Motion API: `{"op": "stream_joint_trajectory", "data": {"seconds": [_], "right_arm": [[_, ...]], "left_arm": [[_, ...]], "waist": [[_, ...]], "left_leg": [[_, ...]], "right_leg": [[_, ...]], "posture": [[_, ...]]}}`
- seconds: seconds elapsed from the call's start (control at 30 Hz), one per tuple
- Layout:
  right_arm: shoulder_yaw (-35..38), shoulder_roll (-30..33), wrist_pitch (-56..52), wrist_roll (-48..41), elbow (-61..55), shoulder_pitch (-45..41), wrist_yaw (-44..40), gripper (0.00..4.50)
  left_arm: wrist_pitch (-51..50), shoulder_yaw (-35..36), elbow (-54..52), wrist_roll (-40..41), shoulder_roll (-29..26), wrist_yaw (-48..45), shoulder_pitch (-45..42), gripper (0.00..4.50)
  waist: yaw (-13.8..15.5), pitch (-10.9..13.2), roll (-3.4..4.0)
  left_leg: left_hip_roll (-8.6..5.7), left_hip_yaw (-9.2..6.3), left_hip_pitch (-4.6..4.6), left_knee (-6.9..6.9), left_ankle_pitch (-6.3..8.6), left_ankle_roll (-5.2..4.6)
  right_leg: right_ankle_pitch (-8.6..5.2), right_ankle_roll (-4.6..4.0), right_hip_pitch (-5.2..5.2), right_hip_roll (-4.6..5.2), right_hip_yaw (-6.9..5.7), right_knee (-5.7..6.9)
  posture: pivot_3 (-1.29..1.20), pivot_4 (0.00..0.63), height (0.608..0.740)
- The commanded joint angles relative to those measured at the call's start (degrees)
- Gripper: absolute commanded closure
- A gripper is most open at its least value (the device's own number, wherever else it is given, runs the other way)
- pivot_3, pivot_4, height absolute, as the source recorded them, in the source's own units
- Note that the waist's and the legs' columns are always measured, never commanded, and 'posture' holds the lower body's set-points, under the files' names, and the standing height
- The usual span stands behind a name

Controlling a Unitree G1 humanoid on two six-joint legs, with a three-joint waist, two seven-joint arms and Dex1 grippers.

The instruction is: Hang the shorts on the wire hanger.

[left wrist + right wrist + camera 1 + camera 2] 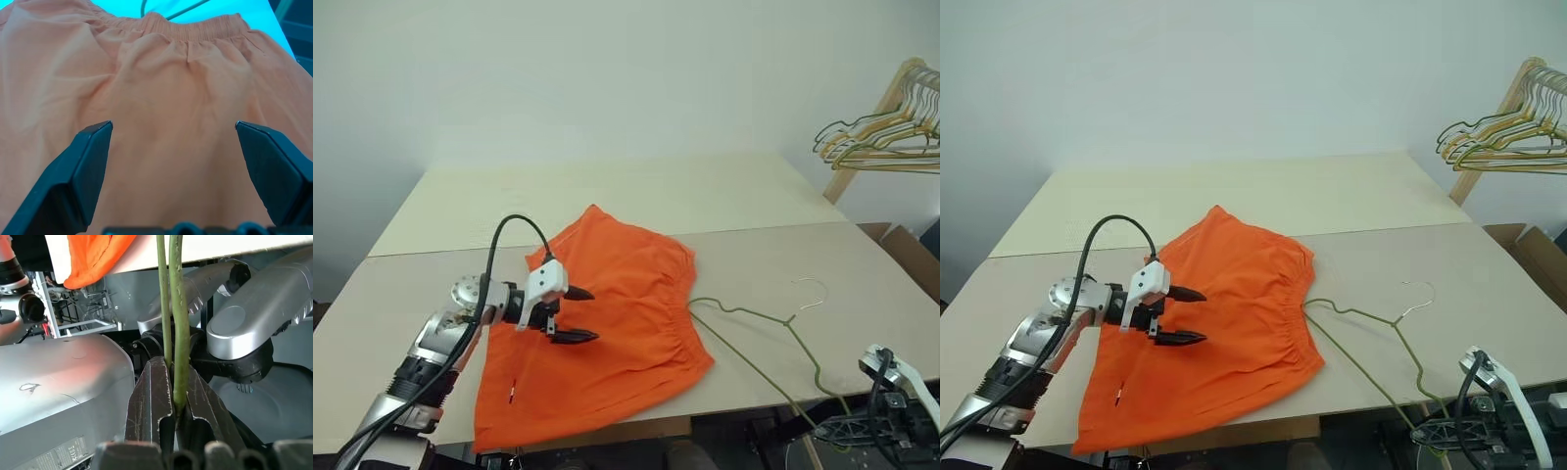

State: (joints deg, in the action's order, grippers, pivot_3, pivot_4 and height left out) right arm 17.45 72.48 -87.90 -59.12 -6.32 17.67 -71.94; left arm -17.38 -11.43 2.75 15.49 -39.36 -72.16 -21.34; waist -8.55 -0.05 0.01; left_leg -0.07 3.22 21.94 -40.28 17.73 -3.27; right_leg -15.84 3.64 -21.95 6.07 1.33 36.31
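a plain pale wall backs a wide beige table (607,211) made of two boards butted together, and off to the far right a wooden rack (886,103) carries a bunch of spare hangers (876,137).

the shorts (607,323) are the biggest thing on the table: bright orange, spread flat near the front edge, gathered waistband toward the right and the leg ends toward the left, one corner drooping over the front edge. just beside the waistband lies the wire hanger (754,318), thin and olive-green, its hook on the board to the right and its lower end reaching off the table's front edge.

the left gripper (576,315) hovers over the middle of the shorts, fingers spread wide with nothing between them; its wrist view looks across bare orange cloth toward the waistband. the right gripper (173,404), below the table's front right corner, is clamped tight on two strands of the hanger wire that run up between its fingers.

by my reading the hanger is secured and the step in hand is taking hold of the shorts. the next move calls for the left fingers to come down and pinch cloth, likely near the waistband, so the hanger can be fed through; a pinch catching both layers would make threading the wire harder.
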Motion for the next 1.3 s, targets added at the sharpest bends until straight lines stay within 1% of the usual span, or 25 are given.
{"op": "stream_joint_trajectory", "data": {"seconds": [0.03, 0.3, 0.47, 0.63, 0.73, 0.87, 0.97, 1.17, 1.27, 1.3], "right_arm": [[0.6, 1.8, 1.4, -0.7, -0.1, -0.3, -3.2, 4.5], [-0.4, 1.8, 2.5, -1.4, -2.9, 0.8, -5.9, 4.5], [-0.3, 3.3, 5.2, -0.1, -4.8, 4.3, -9.4, 4.5], [-1.1, 4.0, 8.9, 1.8, -5.5, 6.7, -10.8, 4.5], [-1.7, 3.5, 10.3, 2.7, -4.7, 4.9, -10.6, 4.5], [-4.6, 0.9, 9.1, 3.6, 0.3, -3.9, -7.0, 4.5], [-6.4, -0.2, 8.3, 3.7, 2.1, -7.7, -6.1, 4.5], [-10.2, 0.8, 8.1, 4.1, -0.6, -7.8, -5.6, 4.5], [-9.0, 1.8, 8.7, 4.1, -1.4, -4.7, -6.0, 4.5], [-7.4, 2.5, 9.0, 3.8, -1.3, -2.7, -7.4, 4.5]], "left_arm": [[0.4, 1.1, -2.2, -0.2, -0.8, 0.6, 0.5, 0.14], [0.1, 0.9, -3.3, -0.1, -1.1, 1.1, 1.2, 0.14], [0.2, 0.5, -3.2, -0.4, -1.1, 1.1, 1.1, 0.14], [0.6, -0.8, -3.3, -1.3, -0.4, 1.1, 1.2, 0.14], [0.6, -1.2, -3.6, -1.4, 0.0, 1.2, 1.1, 0.14], [0.9, -1.7, -3.5, -2.0, 0.5, 0.9, 1.0, 0.14], [1.0, -1.7, -3.6, -2.1, 0.6, 0.9, 1.0, 0.14], [0.9, -1.5, -4.4, -2.0, 0.1, 1.0, 2.0, 0.14], [0.8, -1.3, -5.0, -2.0, -0.2, 1.3, 2.8, 0.14], [0.6, -1.2, -5.3, -1.9, -0.2, 1.5, 3.1, 0.14]], "waist": [[0.1, 0.0, 0.01], [0.4, 0.0, 0.01], [1.0, 0.0, 0.0], [1.5, 0.0, -0.01], [1.5, 0.0, -0.01], [1.2, -0.1, -0.04], [1.3, -0.1, -0.02], [1.6, -0.1, 0.01], [1.7, -0.1, 0.02], [1.8, -0.1, 0.02]], "left_leg": [[0.0, 0.0, 0.0, 0.0, 0.0, 0.0], [0.0, 0.0, 0.0, -0.02, 0.0, 0.0], [0.0, 0.0, 0.0, -0.02, 0.01, -0.01], [-0.01, 0.01, -0.01, -0.04, 0.01, -0.01], [-0.01, 0.01, -0.01, -0.05, 0.01, -0.01], [0.0, 0.03, -0.07, -0.08, 0.01, 0.0], [0.0, 0.04, -0.12, -0.07, 0.01, 0.0], [-0.02, 0.02, -0.05, -0.13, 0.02, -0.02], [-0.03, 0.03, -0.05, -0.15, 0.02, -0.02], [-0.02, 0.03, -0.07, -0.15, 0.02, -0.02]], "right_leg": [[0.0, 0.0, 0.0, 0.0, 0.0, 0.01], [0.0, 0.0, 0.0, 0.01, 0.0, 0.03], [0.0, 0.0, -0.01, 0.01, -0.01, 0.03], [0.0, 0.0, 0.0, 0.0, -0.01, 0.02], [0.0, 0.0, 0.0, 0.0, -0.01, 0.02], [0.0, 0.0, 0.03, -0.03, 0.01, 0.03], [0.0, 0.0, 0.06, -0.02, 0.03, 0.03], [0.0, 0.0, -0.04, 0.03, 0.02, 0.27], [0.0, 0.0, -0.06, 0.06, 0.04, 0.32], [0.0, 0.0, -0.06, 0.05, 0.03, 0.34]], "posture": [[-0.25, 0.0, 0.74], [-0.24, 0.0, 0.74], [-0.24, 0.0, 0.74], [-0.25, 0.0, 0.74], [-0.26, 0.0, 0.74], [-0.26, 0.0, 0.74], [-0.25, 0.0, 0.74], [-0.24, 0.0, 0.74], [-0.24, 0.0, 0.74], [-0.24, 0.0, 0.74]]}}
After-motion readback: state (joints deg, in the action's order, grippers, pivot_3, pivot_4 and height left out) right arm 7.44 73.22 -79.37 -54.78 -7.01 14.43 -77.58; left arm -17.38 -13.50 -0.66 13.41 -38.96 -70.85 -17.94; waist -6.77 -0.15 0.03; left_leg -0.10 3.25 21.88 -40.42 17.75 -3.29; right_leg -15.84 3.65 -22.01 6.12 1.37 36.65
